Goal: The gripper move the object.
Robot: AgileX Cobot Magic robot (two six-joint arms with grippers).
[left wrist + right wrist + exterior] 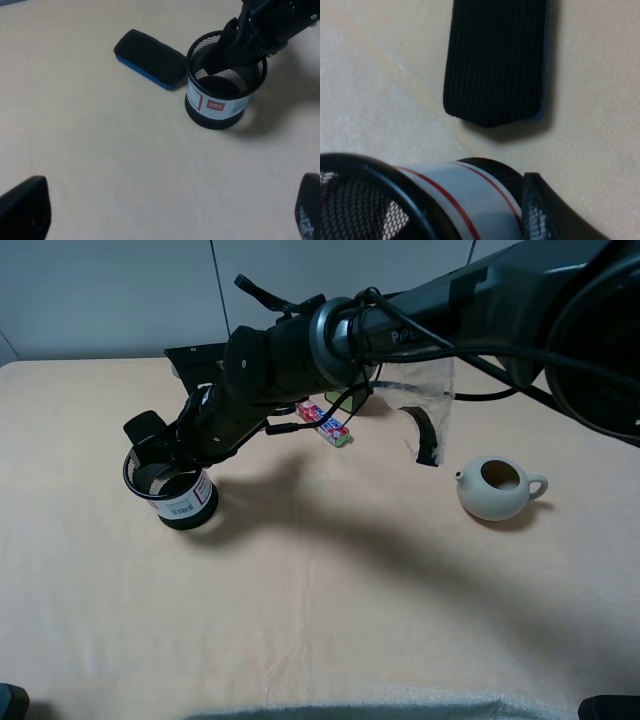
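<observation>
The black wire-mesh pen cup (180,498) with a white and red label stands on the cream table at the left. It also shows in the left wrist view (220,92) and the right wrist view (435,195). My right gripper (165,462) reaches across from the right and sits at the cup's rim. One finger is inside and one finger (545,212) is outside against the labelled wall, so it is shut on the wall. My left gripper (167,207) is open and empty, well short of the cup.
A black eraser with a blue back (150,59) lies just beyond the cup, also in the right wrist view (495,60). A cream teapot (497,487) stands at the right. Small candy packs (325,424) lie behind, and a clear plastic bag (425,405) hangs from my right arm.
</observation>
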